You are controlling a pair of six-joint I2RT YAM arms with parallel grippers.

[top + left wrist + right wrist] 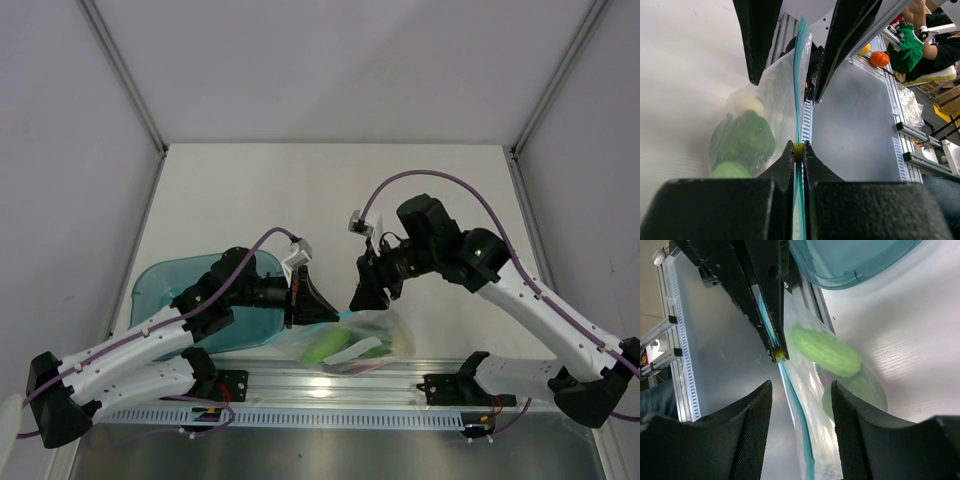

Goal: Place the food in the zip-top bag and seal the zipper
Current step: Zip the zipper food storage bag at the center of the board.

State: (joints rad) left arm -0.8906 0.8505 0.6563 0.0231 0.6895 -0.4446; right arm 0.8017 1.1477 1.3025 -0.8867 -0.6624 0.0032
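The clear zip-top bag (358, 342) hangs at the table's near edge with the food inside. Through the plastic I see a long green vegetable (826, 350) and a round green apple (856, 396); the other pieces are hard to make out. My left gripper (798, 146) is shut on the light-blue zipper (801, 75) partway along the mouth, with a small yellow piece (777, 356) at its tips. My right gripper (801, 427) is open, its fingers (754, 432) standing either side of the zipper strip without touching it.
A translucent teal tray (165, 288) lies on the table behind the left arm, close to the bag. The aluminium rail (400, 385) with both arm bases runs just under the bag. Off the table, an orange object (879, 58) and a person show in the background.
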